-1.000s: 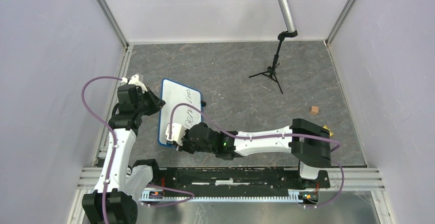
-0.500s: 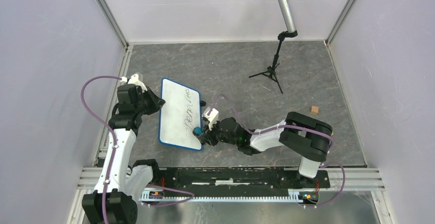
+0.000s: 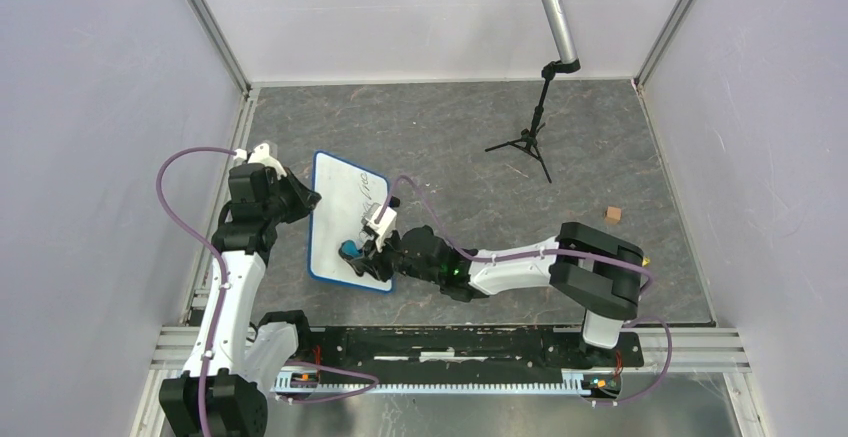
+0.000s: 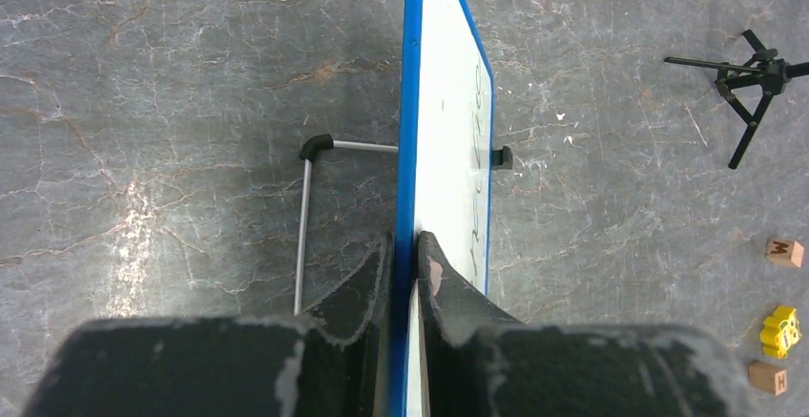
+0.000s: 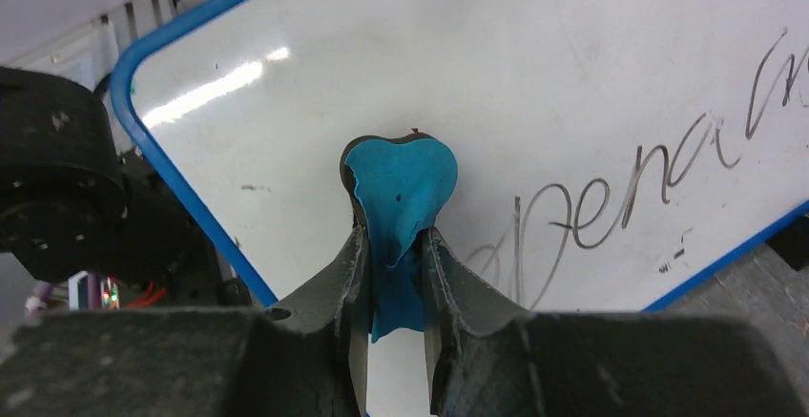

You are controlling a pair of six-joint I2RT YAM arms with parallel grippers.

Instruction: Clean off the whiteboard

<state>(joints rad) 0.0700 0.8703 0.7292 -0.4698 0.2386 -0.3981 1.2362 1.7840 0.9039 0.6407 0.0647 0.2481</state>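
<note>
The whiteboard (image 3: 345, 207) with a blue rim stands tilted on the floor left of centre, black handwriting on its face (image 5: 611, 207). My left gripper (image 3: 305, 199) is shut on its left rim; the left wrist view shows the board edge-on (image 4: 412, 131) between the fingers (image 4: 434, 279). My right gripper (image 3: 362, 253) is shut on a blue eraser (image 5: 399, 188) and presses it against the board's lower part (image 3: 350, 250). The board's near end looks wiped; writing stays toward its far end.
A black mini tripod (image 3: 530, 142) with a grey microphone stands at the back right. A small brown block (image 3: 613, 214) lies at the right. The left wrist view shows lettered cubes (image 4: 784, 251) and a yellow toy (image 4: 780, 329). Walls enclose the floor.
My right gripper swept with the eraser from the board's near left edge off to its right side, then back onto the board's lower face. The left gripper kept its hold.
</note>
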